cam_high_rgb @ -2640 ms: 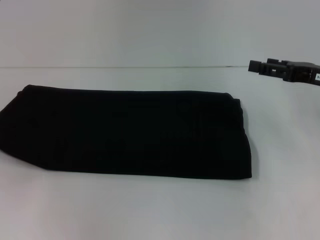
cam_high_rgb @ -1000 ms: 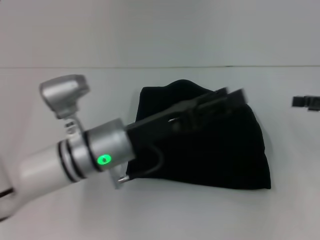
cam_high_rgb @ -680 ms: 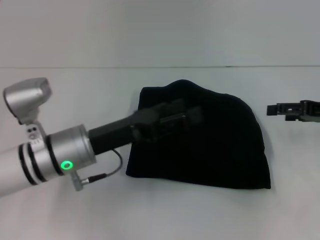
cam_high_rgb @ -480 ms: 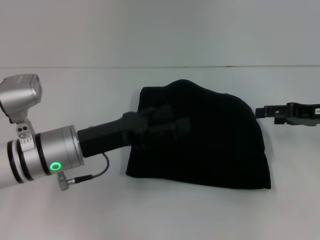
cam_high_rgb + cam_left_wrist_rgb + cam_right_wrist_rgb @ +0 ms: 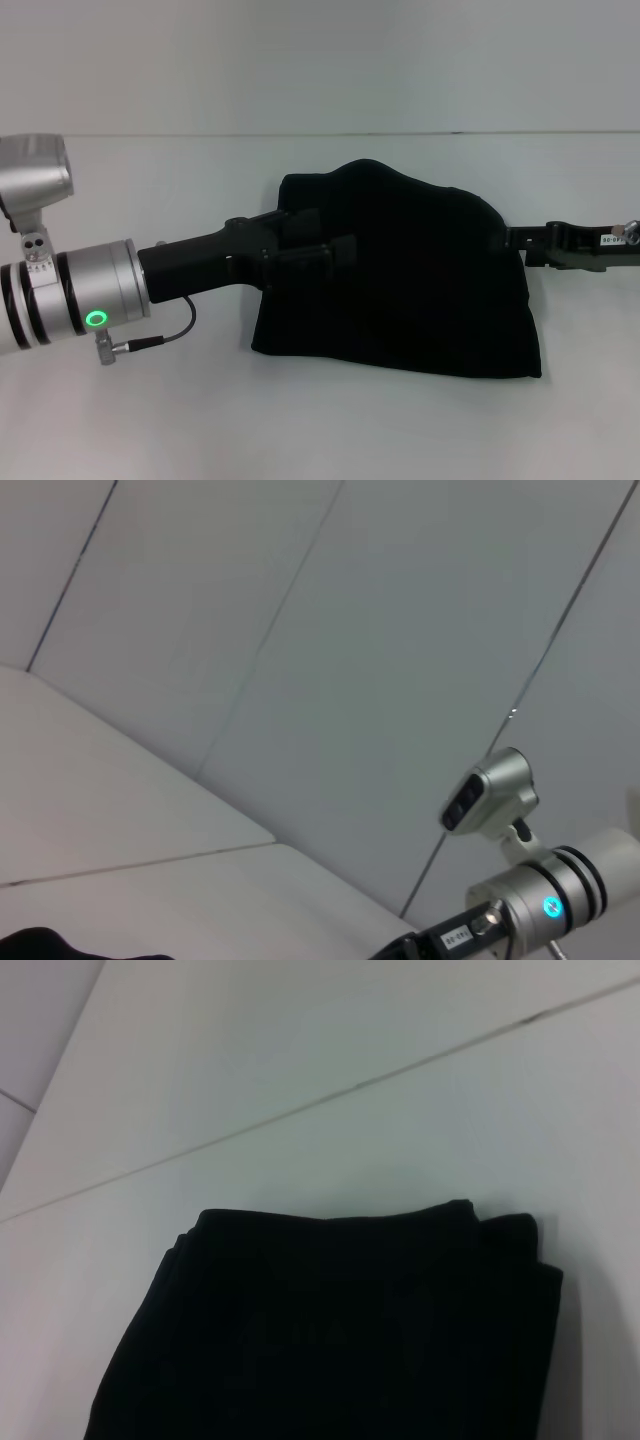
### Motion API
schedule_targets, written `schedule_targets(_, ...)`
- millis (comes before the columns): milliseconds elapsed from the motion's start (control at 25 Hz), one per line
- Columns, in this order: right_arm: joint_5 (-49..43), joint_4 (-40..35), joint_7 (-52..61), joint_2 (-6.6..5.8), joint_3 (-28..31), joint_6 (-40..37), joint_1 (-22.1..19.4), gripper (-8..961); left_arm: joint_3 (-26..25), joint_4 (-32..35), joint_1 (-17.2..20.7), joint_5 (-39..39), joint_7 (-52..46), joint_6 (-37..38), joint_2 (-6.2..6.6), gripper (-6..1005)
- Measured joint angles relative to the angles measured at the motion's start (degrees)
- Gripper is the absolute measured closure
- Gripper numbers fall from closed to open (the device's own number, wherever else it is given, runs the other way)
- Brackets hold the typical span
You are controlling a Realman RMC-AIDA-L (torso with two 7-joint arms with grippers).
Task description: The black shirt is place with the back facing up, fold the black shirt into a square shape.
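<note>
Head view: left gripper (image 5: 335, 258) over black shirt (image 5: 430, 300), right gripper (image 5: 515, 238) beside.

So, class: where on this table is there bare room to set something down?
Bare table runs along the near edge in front of the black shirt, and behind it toward the wall. It is crowded on both sides: the left gripper lies over its left edge, the right gripper at its right.
</note>
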Motion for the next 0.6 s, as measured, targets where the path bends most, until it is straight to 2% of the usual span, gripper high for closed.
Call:
schedule_targets(80, 0.1, 0.2, 0.1, 0.19, 0.2, 0.1, -0.1, 77, 0.2, 0.2, -0.1, 0.0, 0.0, -0.5, 0.00, 121)
schedule_targets(240, 0.2, 1.1, 0.2, 0.57, 0.5, 0.8, 0.1, 169, 0.3, 0.2, -0.3, 0.0, 0.0, -1.0, -0.01, 121)
schedule_targets(400, 0.6, 1.5, 0.2, 1.48, 0.9, 2.9, 0.4, 258, 0.3, 0.3, -0.4, 0.0, 0.0, -2.1, -0.02, 122)
schedule_targets(600, 4.3, 1.2, -1.3, 2.29, 1.1, 6.4, 0.2, 367, 0.3, 0.2, -0.4, 0.0, -0.1, -2.7, -0.02, 122)
